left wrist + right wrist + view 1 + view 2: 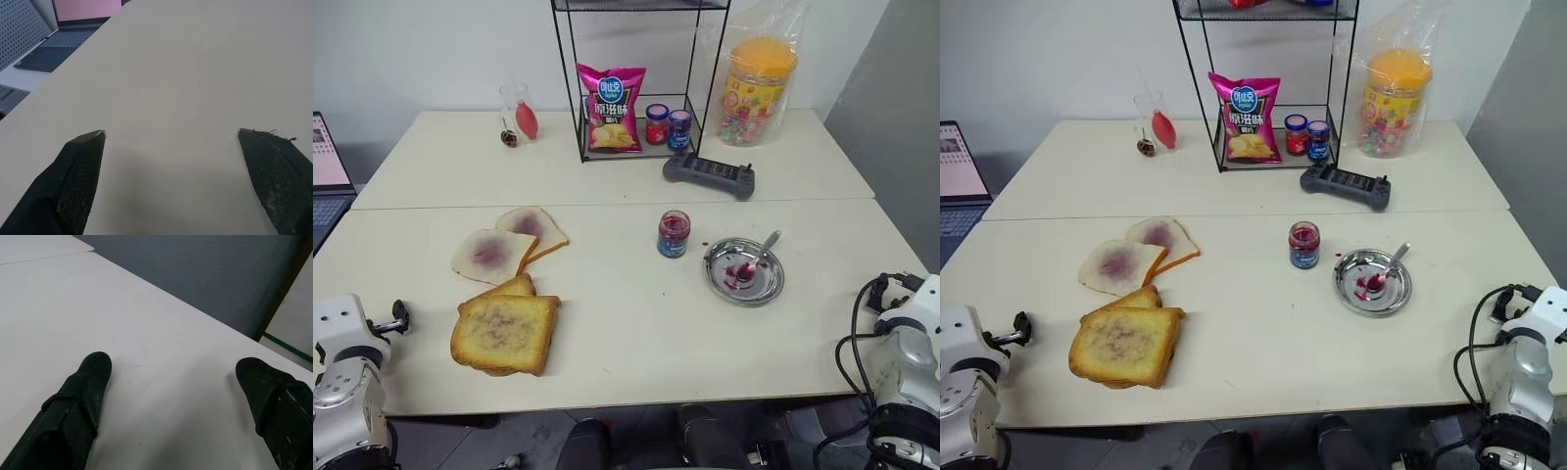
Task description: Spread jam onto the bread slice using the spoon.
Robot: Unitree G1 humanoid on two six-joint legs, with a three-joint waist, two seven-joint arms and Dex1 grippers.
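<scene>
A pale cream table (636, 323) stands before a white wall, with a black wire rack (636, 88) at its far side holding a pink chip bag (611, 108) and two small lidded jars (667, 125). In the head views, the toasted bread slice (504, 334) with its purple smear lies near the front, closer to the left gripper (399, 315) than to the right arm at the opposite table edge. The jam jar (673, 234) stands mid-table, and just beside it, on the right arm's side, the spoon (758, 257) rests in a round metal dish (744, 271) with its bowl stained red. Two pale stained slices (506, 245) lie beyond the toast. In the left wrist view, the left jaws are spread wide over bare table, nothing between them, a laptop (63, 44) well beyond. In the right wrist view, the right gripper (195, 367) has its jaws spread wide too, empty, over the table corner.
</scene>
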